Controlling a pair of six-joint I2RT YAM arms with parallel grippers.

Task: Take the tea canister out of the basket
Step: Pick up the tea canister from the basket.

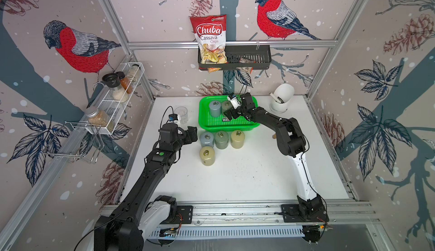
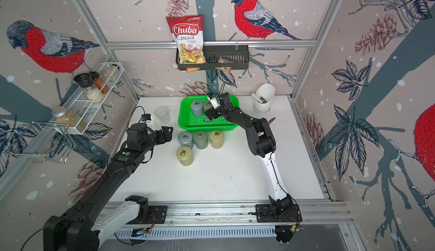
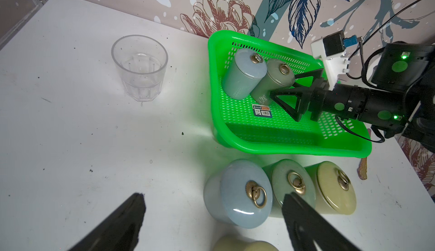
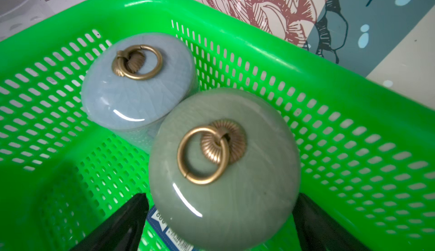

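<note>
The green basket stands at the back middle of the table. Inside it are two upright tea canisters with brass ring lids, pressed together: a blue-grey one and a grey-green one. My right gripper is down in the basket and open, with a finger on each side of the grey-green canister. My left gripper hangs open and empty, just left of the canisters on the table.
Several canisters stand in front of the basket: blue, green, beige, beige. A clear glass is left of the basket, a white holder at back right. A black rack and a wire shelf hang on the walls.
</note>
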